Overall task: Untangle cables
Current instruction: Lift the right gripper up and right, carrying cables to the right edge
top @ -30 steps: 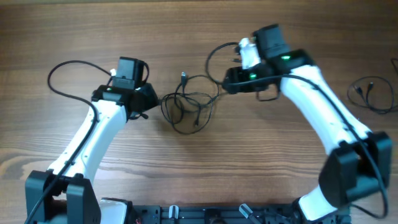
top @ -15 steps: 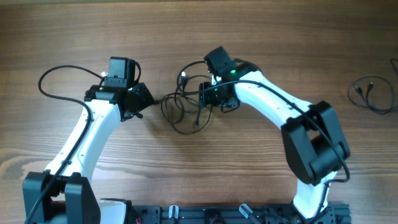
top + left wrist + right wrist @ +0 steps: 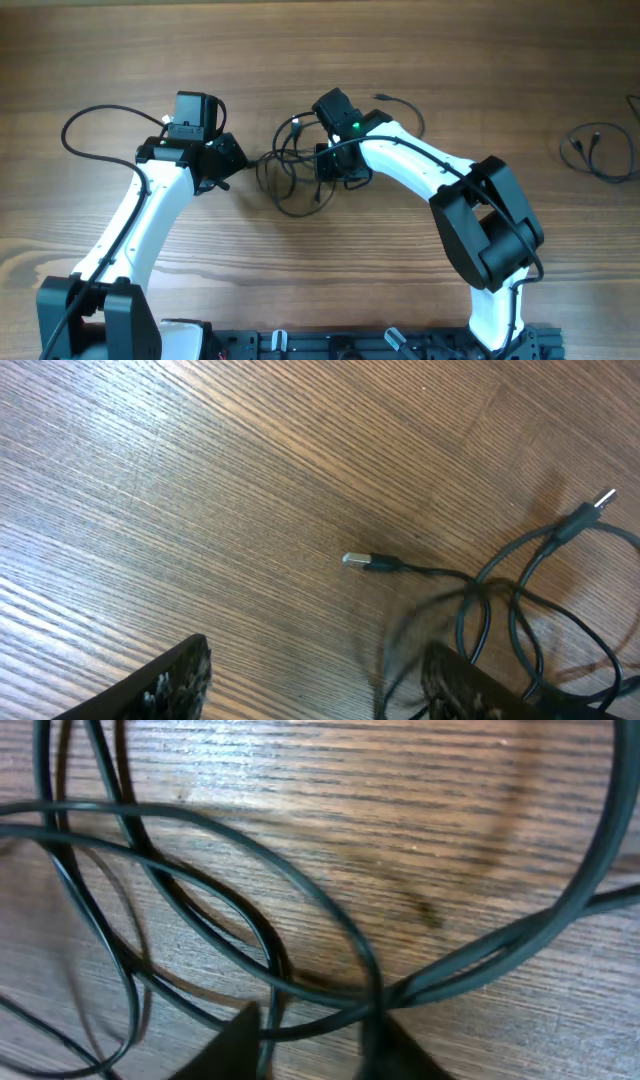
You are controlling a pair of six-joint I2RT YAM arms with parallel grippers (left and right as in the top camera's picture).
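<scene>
The cables (image 3: 298, 168) are thin dark wires in a loose tangle of loops at the table's middle. My left gripper (image 3: 232, 162) is open just left of the tangle. In the left wrist view a silver plug end (image 3: 356, 560) lies ahead of the open fingers (image 3: 320, 665), and loops (image 3: 530, 610) run by the right finger. My right gripper (image 3: 330, 162) is low over the tangle's right side. In the right wrist view its fingers (image 3: 320, 1032) are apart and straddle crossing strands (image 3: 300, 935), not closed on them.
A second small bunch of thin wires (image 3: 598, 150) lies at the far right edge. The left arm's thick black cable (image 3: 85, 125) loops out to the left. The right arm's cable (image 3: 400, 103) arcs over it. The table is bare wood.
My right arm swung left from beside the tangle and came down onto its right side. My left gripper shifted slightly left earlier and has held still since.
</scene>
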